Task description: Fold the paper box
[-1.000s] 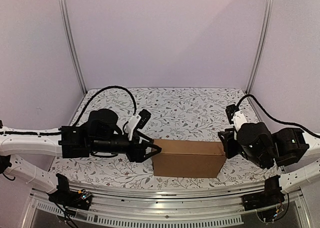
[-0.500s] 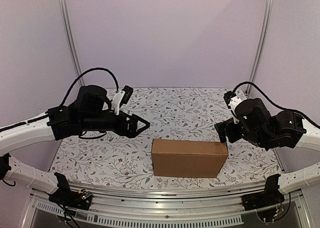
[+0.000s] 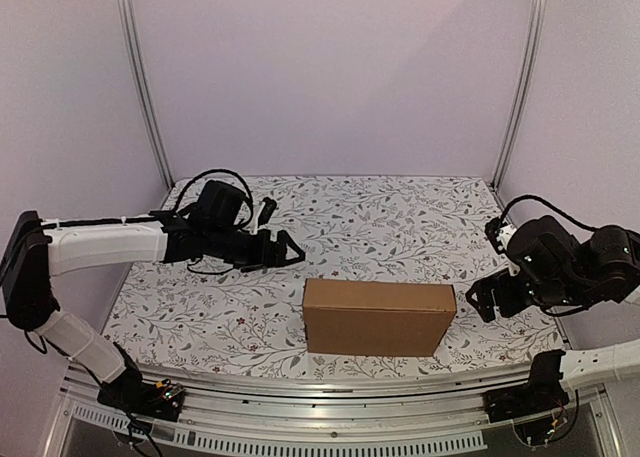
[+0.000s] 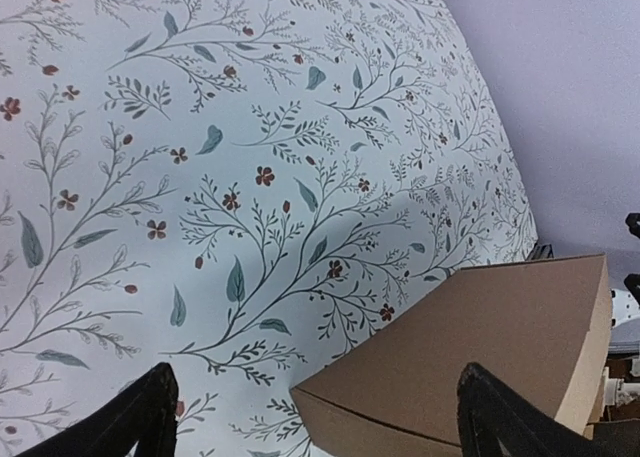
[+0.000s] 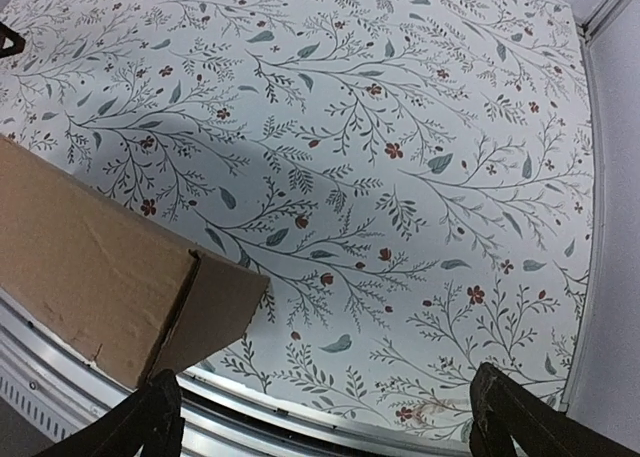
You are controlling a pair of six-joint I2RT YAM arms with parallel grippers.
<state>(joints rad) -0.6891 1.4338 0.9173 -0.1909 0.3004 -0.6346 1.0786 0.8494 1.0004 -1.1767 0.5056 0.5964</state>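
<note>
The plain brown cardboard paper box (image 3: 378, 317) is folded up into a closed rectangular carton and lies flat in the lower centre of the top view, its long side running across the frame, close to the near edge of the white tabletop printed with leafy sprigs and small red flowers (image 3: 380, 212). Its top and front faces are shut and smooth. In the left wrist view the same box (image 4: 490, 342) fills the lower right corner, one corner pointing toward the camera. In the right wrist view the box (image 5: 90, 257) sits at the lower left, with a short end face and a vertical seam turned to the lens. The left fingers (image 3: 294, 255) hang above the tabletop to the upper left of the box, apart from it, spread wide; in the wrist view the 2 black tips (image 4: 140, 422) stand at opposite sides of the lower edge. The right fingers (image 3: 480, 299) are near the box's right end, not touching it, also spread wide, their 2 tips (image 5: 150, 417) far apart at the bottom of the wrist frame. A ribbed metal rail (image 3: 330, 395) runs along the near edge, and 2 aluminium posts (image 3: 140, 77) rise against pale lilac walls (image 3: 330, 67).
</note>
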